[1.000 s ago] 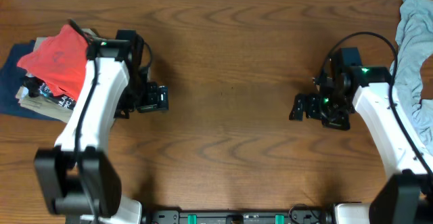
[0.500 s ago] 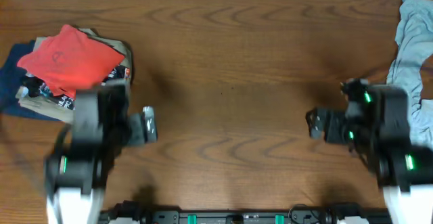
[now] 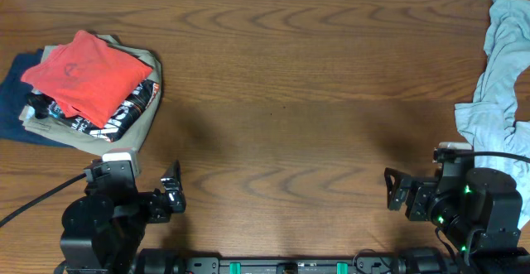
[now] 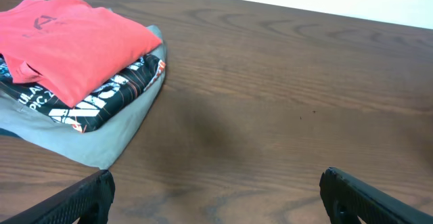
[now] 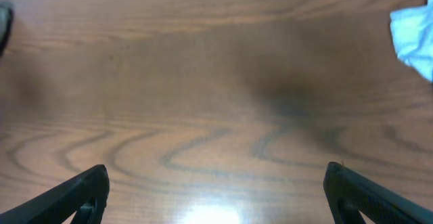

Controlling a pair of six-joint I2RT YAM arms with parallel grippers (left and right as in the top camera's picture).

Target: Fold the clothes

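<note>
The red-orange T-shirt lies folded on top of a stack of clothes at the far left; it also shows in the left wrist view. Only a small dark logo on it is visible. My left gripper is open and empty at the front left, well clear of the stack; its view shows its two fingertips wide apart. My right gripper is open and empty at the front right, its fingertips wide apart over bare wood.
Under the red shirt lie a black shirt with white print, a tan garment and a navy garment. A crumpled light blue-grey garment lies along the right edge; its corner shows in the right wrist view.
Both arms have drawn back from mid-table to the front edge. The left arm has come off the stack, which now lies fully uncovered. Both grippers stay open.
</note>
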